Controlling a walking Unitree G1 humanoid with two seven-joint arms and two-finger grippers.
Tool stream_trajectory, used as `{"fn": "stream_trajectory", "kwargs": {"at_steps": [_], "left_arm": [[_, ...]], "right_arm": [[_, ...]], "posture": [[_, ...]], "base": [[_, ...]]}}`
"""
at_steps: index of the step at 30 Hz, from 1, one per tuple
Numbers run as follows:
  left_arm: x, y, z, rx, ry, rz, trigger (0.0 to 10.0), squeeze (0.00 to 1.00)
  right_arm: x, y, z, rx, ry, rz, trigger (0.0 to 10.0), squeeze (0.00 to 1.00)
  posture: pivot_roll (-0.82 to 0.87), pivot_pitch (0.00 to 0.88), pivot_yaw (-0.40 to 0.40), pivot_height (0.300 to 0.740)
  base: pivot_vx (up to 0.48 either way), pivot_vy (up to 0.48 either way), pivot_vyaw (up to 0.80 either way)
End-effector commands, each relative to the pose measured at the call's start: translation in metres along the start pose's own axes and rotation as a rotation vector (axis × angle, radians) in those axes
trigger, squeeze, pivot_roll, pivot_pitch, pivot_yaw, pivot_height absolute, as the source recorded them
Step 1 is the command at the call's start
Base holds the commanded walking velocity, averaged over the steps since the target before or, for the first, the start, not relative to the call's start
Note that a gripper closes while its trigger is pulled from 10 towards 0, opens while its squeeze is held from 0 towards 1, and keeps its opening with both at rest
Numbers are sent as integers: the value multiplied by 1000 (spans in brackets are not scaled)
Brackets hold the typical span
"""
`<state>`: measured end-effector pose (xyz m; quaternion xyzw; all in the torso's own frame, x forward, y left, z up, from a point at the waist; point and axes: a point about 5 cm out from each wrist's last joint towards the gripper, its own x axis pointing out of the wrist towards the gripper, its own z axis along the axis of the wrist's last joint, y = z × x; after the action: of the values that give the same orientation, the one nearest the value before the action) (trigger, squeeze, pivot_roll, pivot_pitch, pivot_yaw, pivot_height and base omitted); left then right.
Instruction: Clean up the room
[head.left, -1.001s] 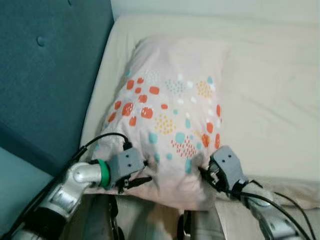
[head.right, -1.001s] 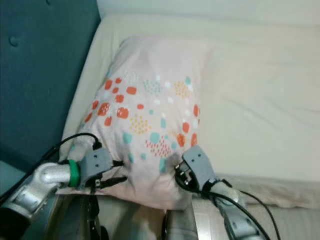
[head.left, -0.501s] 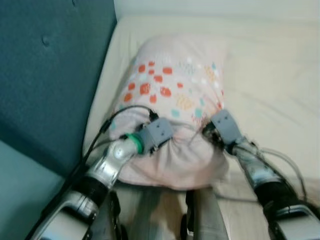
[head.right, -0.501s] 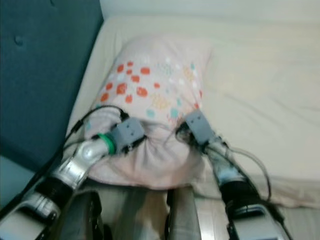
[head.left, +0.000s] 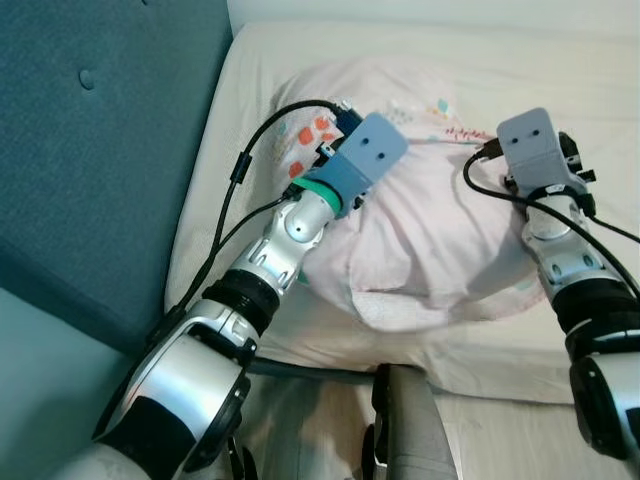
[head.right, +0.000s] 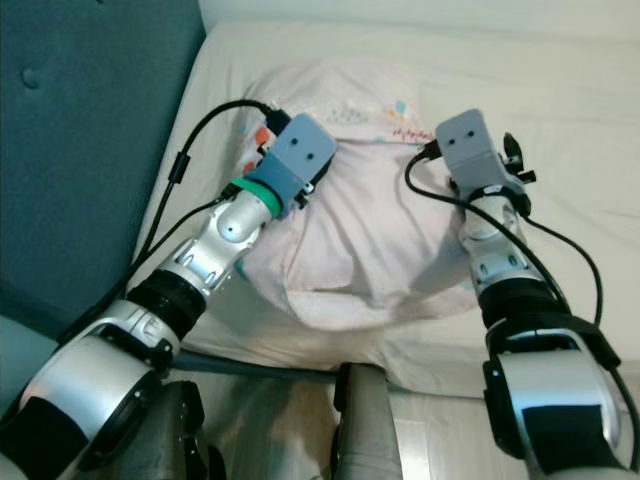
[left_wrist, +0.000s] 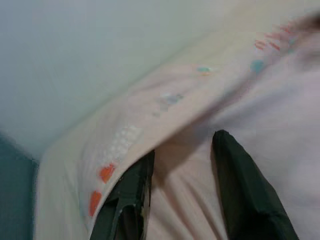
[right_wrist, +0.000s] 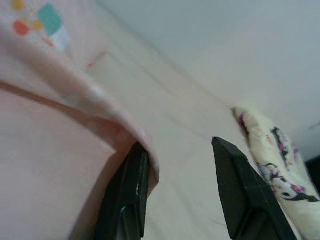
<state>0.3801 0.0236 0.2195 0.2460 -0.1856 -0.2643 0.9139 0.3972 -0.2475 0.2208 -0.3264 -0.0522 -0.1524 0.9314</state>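
pillow (head.left: 420, 250) — soft matt cloth — creased

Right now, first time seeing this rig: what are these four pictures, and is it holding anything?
It is a humanoid robot with two silver arms, each ending in two long black fingers. The two wide pictures come from its head camera, looking down. They show a pink patterned pillow, folded over on a cream bed sheet beside a teal headboard. The two close pictures come from cameras on the wrists, looking along the fingers. The left gripper and right gripper both sit at the pillow's folded edge with their fingers apart, so nothing looks clamped.
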Motion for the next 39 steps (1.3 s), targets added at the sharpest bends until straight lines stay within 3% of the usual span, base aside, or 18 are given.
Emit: {"fn": "stream_trajectory", "kwargs": {"at_steps": [1, 2, 4, 5, 6, 7, 8, 12, 14, 18, 20, 21, 26, 32, 33, 34, 37, 39], "left_arm": [[-18, -18, -24, 41, 46, -161, 10000, 0], [-18, -18, -24, 41, 46, -161, 10000, 0], [-45, -22, -48, 90, 79, -282, 10000, 0], [-45, -22, -48, 90, 79, -282, 10000, 0], [-75, -11, -70, 116, 145, -322, 10000, 0], [-75, -11, -70, 116, 145, -322, 10000, 0], [-99, 2, -81, 154, 184, -380, 10000, 0], [-127, 19, -84, 157, 219, -465, 10000, 0], [-133, 23, -83, 155, 224, -481, 10000, 0], [-173, 32, -75, 129, 242, -625, 10000, 0], [-188, 37, -60, -27, 225, -618, 10000, 0], [-188, 37, -60, -27, 225, -618, 10000, 0], [-171, 55, -43, -393, 158, -353, 10000, 0], [-147, 64, -39, -468, 149, -180, 10000, 0], [-143, 64, -43, -457, 188, -148, 10000, 714], [-141, 62, -49, -455, 229, -125, 10000, 1000], [-139, 56, -59, -495, 307, -90, 10000, 1000], [-137, 51, -68, -629, 379, -16, 10000, 1000]], "right_arm": [[-13, 26, -19, 53, 51, 104, 10000, 0], [-13, 26, -19, 53, 51, 104, 10000, 0], [-31, 61, -28, 142, 64, 258, 10000, 0], [-31, 61, -28, 142, 64, 258, 10000, 0], [-61, 108, -28, 276, 43, 542, 10000, 0], [-61, 108, -28, 276, 43, 542, 10000, 0], [-84, 132, -25, 372, 21, 738, 10000, 0], [-103, 140, -26, 404, 14, 832, 10000, 0], [-106, 139, -27, 406, 18, 837, 10000, 0], [-128, 126, -30, 439, -24, 891, 10000, 0], [-137, 103, -41, 443, -11, 807, 10000, 0], [-137, 103, -41, 443, -11, 807, 10000, 0], [-140, 56, -65, 428, 72, 593, 10000, 0], [-147, 40, -61, 439, 78, 585, 10000, 0], [-153, 38, -52, 473, 45, 635, 10000, 0], [-163, 36, -40, 542, -14, 718, 10000, 0], [-176, 31, -24, 641, -94, 810, 10000, 0], [-169, 15, -25, 723, -113, 685, 10000, 0]], "posture": [[-60, 177, 105, 584], [-60, 177, 105, 584], [-58, 180, 110, 584], [-58, 180, 110, 584], [-53, 183, 112, 584], [-53, 183, 112, 584], [-47, 185, 106, 584], [-39, 185, 98, 584], [-39, 185, 98, 584], [-30, 186, 83, 584], [-40, 186, 83, 584], [-40, 186, 83, 584], [-70, 180, 91, 584], [-78, 172, 89, 584], [-77, 171, 89, 584], [-80, 170, 91, 584], [-83, 170, 92, 584], [-89, 170, 92, 584]], "base": [[0, 0, 0], [0, 0, 0], [0, 0, 0], [0, 0, 0], [0, 0, 0], [0, 0, 0], [0, 0, 0], [0, 0, 0], [0, 0, 0], [0, 0, 0], [0, 0, 0], [0, 0, 0], [0, 0, 0], [0, 0, 0], [0, 0, 0], [0, 0, 0], [0, 0, 0], [0, 0, 0]]}}
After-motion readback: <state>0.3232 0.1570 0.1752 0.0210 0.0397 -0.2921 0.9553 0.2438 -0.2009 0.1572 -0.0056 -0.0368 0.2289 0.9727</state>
